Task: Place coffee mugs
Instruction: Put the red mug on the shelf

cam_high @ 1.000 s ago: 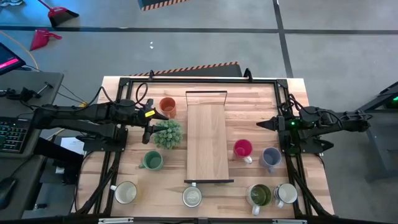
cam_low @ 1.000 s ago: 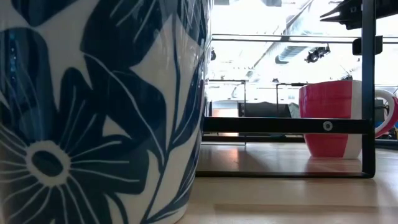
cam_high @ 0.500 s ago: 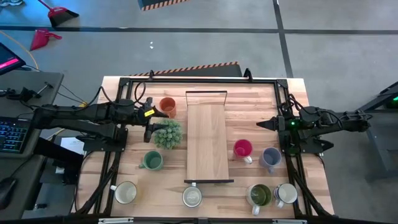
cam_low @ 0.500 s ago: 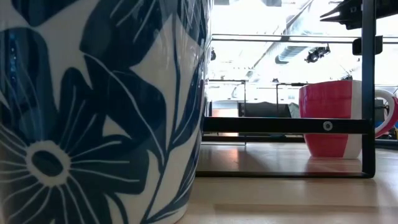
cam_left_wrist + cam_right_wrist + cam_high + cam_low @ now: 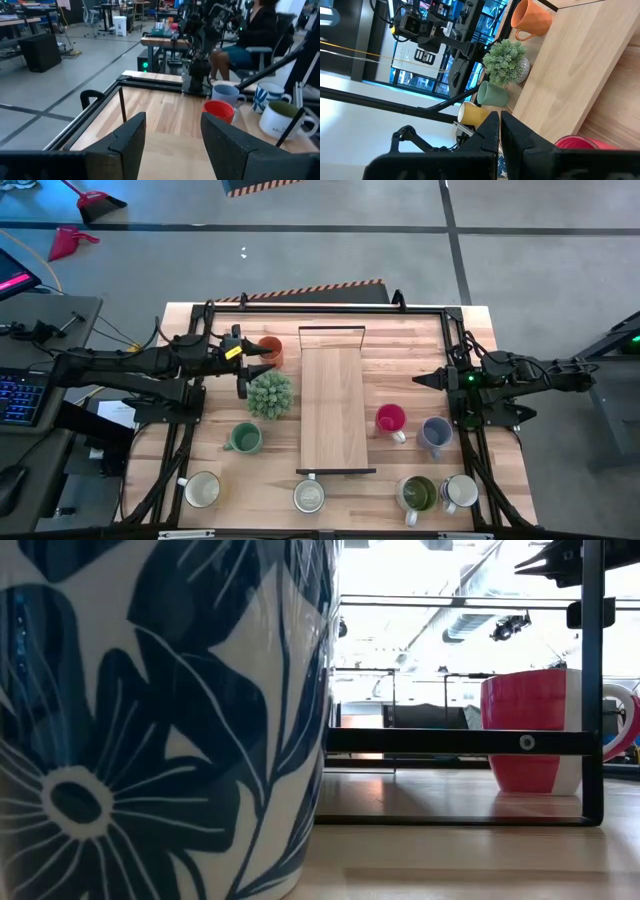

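Several coffee mugs stand on the table around a long wooden riser (image 5: 333, 412). The orange one (image 5: 270, 350) and the teal-green one (image 5: 243, 439) are on its left. The pink-red one (image 5: 390, 419) and the lavender-blue one (image 5: 435, 432) are on its right. An olive-green one (image 5: 417, 493) and three white ones (image 5: 203, 489) stand along the near edge. My left gripper (image 5: 248, 370) hangs open above the table, between the orange mug and the potted plant (image 5: 270, 393), with nothing between its fingers (image 5: 131, 145). My right gripper (image 5: 418, 380) is shut and held still at the right side.
A black metal frame (image 5: 300, 307) runs round the table's edges. In the low view a white mug with blue flowers (image 5: 160, 720) fills the left, with the pink-red mug (image 5: 530, 730) behind the riser's black leg. A seated person (image 5: 250, 30) is beyond the table's right side.
My left gripper has tipped up from a downward slant to nearly level, still open, and its fingers have swung a little toward the table's far edge and the orange mug. No mug has moved.
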Available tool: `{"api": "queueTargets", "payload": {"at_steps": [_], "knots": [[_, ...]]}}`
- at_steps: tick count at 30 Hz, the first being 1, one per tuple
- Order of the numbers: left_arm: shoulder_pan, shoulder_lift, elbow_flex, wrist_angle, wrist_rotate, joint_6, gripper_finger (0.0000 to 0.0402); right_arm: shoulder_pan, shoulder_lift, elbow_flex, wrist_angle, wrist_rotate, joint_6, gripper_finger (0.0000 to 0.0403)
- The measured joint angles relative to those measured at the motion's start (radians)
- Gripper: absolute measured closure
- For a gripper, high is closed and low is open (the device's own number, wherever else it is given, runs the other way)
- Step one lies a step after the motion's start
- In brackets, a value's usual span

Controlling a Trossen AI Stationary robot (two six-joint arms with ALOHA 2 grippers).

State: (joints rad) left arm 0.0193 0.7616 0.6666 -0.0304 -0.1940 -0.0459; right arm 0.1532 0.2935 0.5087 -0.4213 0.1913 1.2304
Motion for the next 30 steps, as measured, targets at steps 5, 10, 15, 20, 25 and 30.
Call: {"api": "queueTargets", "payload": {"at_steps": [5,10,15,20,25,30], "knots": [[0.0,0.0,0.0,0.008,0.0,-0.005,0.0222,0.0,0.0,0.0,0.0,0.0,0.0,0.0403],[0.0,0.0,0.0,0.034,0.0,-0.005,0.0222,0.0,0.0,0.0,0.0,0.012,0.0,0.0403],[0.0,0.0,0.0,0.037,0.0,-0.04,0.0222,0.0,0.002,0.0,-0.001,0.026,0.0,0.0403],[0.0,0.0,0.0,0.037,0.0,-0.126,0.0222,0.0,0.002,0.0,0.0,0.093,0.0,0.0403],[0.0,0.0,0.0,0.038,0.0,-0.144,0.0222,0.0,0.002,0.0,0.028,0.155,0.004,0.0403],[0.0,0.01,0.0,0.093,0.015,-0.213,0.0222,0.0,0.01,0.0,0.091,0.302,-0.007,0.0403]]}}
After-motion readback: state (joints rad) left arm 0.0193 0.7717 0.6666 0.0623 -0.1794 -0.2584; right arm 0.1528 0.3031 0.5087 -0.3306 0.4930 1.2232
